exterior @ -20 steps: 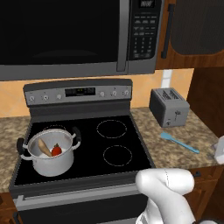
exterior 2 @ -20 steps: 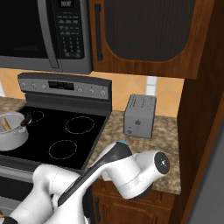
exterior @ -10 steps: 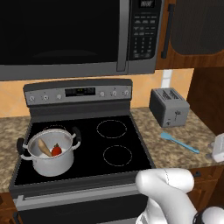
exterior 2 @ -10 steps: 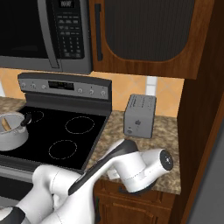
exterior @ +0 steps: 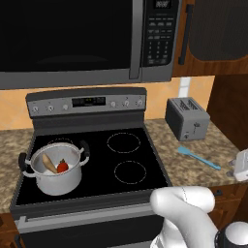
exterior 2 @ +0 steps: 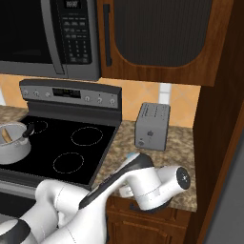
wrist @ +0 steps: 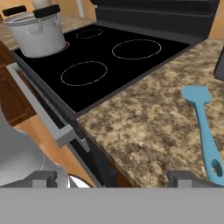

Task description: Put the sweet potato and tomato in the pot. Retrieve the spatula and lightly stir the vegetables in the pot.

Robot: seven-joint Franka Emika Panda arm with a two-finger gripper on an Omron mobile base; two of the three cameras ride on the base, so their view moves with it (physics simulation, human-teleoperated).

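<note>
The pot is seen at about 8 o'clock on the black stove top, on the front left burner, in the left base view. Inside it the sweet potato is leaned against the wall at 10 o'clock, and the tomato is lodged just beside it toward 3 o'clock, the two touching or nearly so. In the right base view the pot is cut by the left edge of the picture, with a tan end of the sweet potato shown above its rim. In the hand view the pot is placed at 11 o'clock, with its black handles at the rim.

The spatula is laid flat on the speckled counter at 3 o'clock of the stove, in front of the toaster and well apart from the pot. In the hand view it is seen at 4 o'clock, blade toward 12 o'clock and handle run down toward the right finger tip.

The arm is bent low over the counter's front edge, its white forearm stretched toward 3 o'clock in the right base view. The gripper is held low at the counter's edge with its tips spread wide; nothing is pinched between them, and the spatula is not touched.
</note>
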